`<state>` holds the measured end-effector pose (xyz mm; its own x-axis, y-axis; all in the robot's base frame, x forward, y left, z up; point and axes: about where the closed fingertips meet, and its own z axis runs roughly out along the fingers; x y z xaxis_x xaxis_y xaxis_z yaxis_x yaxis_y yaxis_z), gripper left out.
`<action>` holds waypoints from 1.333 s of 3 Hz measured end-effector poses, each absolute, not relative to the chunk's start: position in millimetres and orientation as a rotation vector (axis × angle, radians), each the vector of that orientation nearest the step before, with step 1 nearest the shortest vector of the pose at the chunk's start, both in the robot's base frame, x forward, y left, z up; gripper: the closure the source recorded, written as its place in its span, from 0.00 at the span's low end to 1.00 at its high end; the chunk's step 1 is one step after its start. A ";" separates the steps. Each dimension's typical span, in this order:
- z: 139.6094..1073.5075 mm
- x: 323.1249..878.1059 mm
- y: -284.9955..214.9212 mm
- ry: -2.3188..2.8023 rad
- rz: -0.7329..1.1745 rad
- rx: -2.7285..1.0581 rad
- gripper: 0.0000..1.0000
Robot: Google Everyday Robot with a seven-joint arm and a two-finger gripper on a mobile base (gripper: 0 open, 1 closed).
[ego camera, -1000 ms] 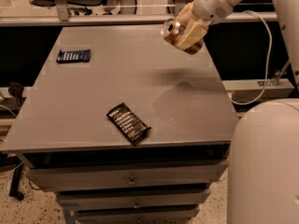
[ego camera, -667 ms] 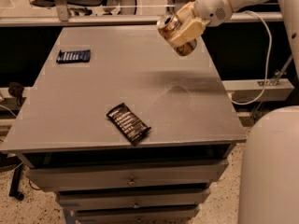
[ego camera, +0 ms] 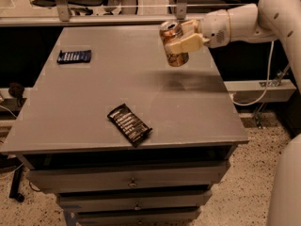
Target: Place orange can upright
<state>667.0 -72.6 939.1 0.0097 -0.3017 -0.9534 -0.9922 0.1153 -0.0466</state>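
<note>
Lowered and turned nearly upright, the orange can (ego camera: 177,57) hangs clamped in the pincer (ego camera: 175,36) above the table (ego camera: 117,84).

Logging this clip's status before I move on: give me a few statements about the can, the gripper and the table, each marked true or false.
1. The gripper holds the orange can. True.
2. The orange can stands on the table. False: it is held in the air above the table's right rear part.
3. A dark packet lies near the table's front edge. True.
4. The blue packet lies at the table's right rear. False: it lies at the left rear.
</note>
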 end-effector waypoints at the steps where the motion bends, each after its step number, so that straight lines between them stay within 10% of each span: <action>1: 921.0 672.6 -79.3 1.401 0.993 -1.263 1.00; 2: 908.6 676.5 -88.4 1.341 0.988 -1.230 1.00; 4: 888.1 671.1 -95.6 1.247 0.986 -1.217 0.59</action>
<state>671.1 -95.6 888.1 0.1056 -0.0894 -0.9904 -0.9843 0.1320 -0.1169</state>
